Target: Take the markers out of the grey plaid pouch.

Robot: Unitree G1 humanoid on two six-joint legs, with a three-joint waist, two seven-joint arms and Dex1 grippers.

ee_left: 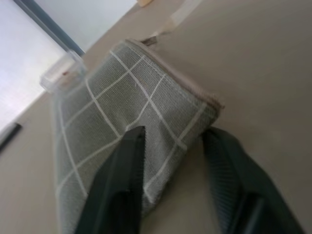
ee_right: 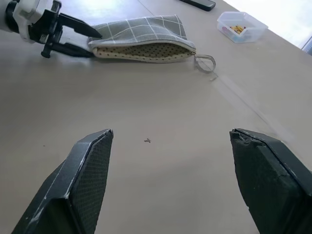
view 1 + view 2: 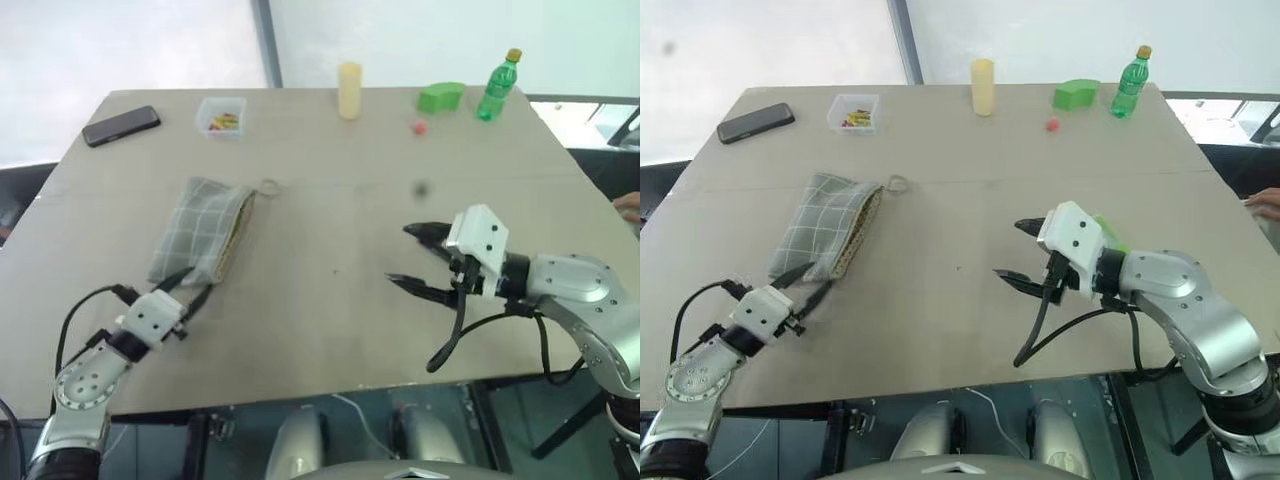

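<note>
Lower left of the head view: left gripper (image 3: 190, 289), spread open, straddling the near corner of the grey plaid pouch (image 3: 200, 230) with one finger lying over the fabric and the other on the table just beside it. Not clamped on anything.

Centre right: right gripper (image 3: 400, 254), wide open and empty, hovering over bare table (image 3: 320, 320), well apart from the pouch. Just behind its white housing, a lime-green object (image 3: 1108, 232), likely one of the markers, though mostly hidden.

Middle left: pouch lying flat, mouth gaping along its right edge, tan lining showing, ring pull (image 3: 268, 186) at the far end. No marker visible inside the mouth.

Likely trouble:
- Closing on that near corner pinches only cloth, so lifting may flop the pouch or spill contents uncontrolled.
- Reaching in with the right gripper while the pouch is unheld probably just pushes the soft fabric away across the table.
- Closing on both walls near the mouth could squeeze the opening shut.

Far edge: phone (image 3: 120, 125), clear box (image 3: 221, 115), green bottle (image 3: 497, 87), all well clear.
</note>
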